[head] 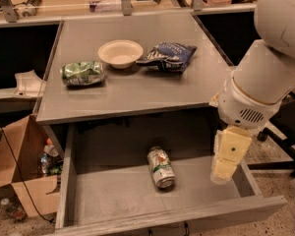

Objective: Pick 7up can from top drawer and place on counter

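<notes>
The 7up can (161, 167) lies on its side on the grey floor of the open top drawer (103, 200), near the middle, one silver end toward the front. The counter (132, 87) sits above the drawer. My gripper (225, 168) hangs from the white arm at the right, over the drawer's right part, to the right of the can and apart from it. It holds nothing that I can see.
On the counter are a shiny green can on its side, a white bowl (120, 53) and a blue snack bag (168, 56). A cardboard box (19, 171) with bottles stands on the floor at the left. A chair base (280, 151) is at the right.
</notes>
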{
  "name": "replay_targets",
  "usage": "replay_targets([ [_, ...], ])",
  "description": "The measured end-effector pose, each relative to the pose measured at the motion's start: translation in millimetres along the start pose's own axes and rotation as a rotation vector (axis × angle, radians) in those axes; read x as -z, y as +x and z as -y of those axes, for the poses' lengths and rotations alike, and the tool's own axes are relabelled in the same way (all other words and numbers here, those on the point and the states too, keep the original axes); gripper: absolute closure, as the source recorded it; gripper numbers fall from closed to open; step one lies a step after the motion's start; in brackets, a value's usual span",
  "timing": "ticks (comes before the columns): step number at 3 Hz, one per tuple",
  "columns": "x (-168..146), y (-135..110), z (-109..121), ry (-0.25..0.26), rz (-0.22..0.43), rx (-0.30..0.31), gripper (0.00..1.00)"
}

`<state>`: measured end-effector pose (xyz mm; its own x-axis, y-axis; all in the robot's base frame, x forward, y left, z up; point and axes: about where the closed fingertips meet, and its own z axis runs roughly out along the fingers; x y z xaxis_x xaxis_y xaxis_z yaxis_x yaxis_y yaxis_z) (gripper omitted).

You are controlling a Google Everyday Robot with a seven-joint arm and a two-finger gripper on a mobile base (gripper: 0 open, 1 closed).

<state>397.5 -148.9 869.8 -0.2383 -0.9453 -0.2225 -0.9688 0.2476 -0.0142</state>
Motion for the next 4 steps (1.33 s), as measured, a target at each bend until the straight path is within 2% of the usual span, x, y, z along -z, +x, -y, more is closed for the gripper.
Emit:
replay_targets([
  [1,-8,0,-7,-0.051,0.0,0.027,0.0],
  [2,-8,0,-7,-0.052,0.0,0.027,0.0],
  [3,-30,-7,-12,-0.086,0.024,0.012,0.0],
  [4,-56,-15,-14,-0.074,0.006,-0.032,0.0],
])
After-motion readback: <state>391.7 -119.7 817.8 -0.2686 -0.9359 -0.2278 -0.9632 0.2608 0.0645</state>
